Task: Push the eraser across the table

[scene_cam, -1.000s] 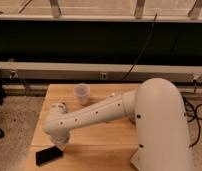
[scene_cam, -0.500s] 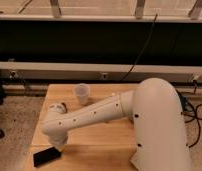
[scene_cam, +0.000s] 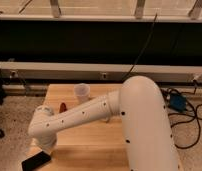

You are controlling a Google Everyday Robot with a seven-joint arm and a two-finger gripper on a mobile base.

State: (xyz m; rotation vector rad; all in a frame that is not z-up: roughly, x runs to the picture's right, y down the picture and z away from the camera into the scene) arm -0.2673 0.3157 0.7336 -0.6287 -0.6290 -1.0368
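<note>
Although the hand (scene_cam: 45, 146) is hidden behind the white elbow housing at the lower left of the frame, its place can be judged to be just above and beside the eraser (scene_cam: 36, 161); whether it is open or closed cannot be told. The eraser is seen as a flat, dark, oblong block moving with the hand at the lower left corner of the wooden surface (scene_cam: 94, 137), with its long side tilted slightly upward to the right and its near end close to the surface's left and bottom edges.

By its look, the eraser is judged to be light and stiff, with a low profile that should slide rather than tip. Some drag on the bare wood is to be expected, so a push off its centre would probably make it spin. No grip is called for; contact is best made against one long side, near its middle, low down.

Little margin is left at the lower left, where the block could be knocked over the edge. Open room is offered toward the right and the upper part of the surface. A clear plastic cup (scene_cam: 82, 93) stands near the upper middle, and a small red object (scene_cam: 62, 106) lies to its left; both are well apart from the eraser but would sit in the way of a long push upward.
</note>
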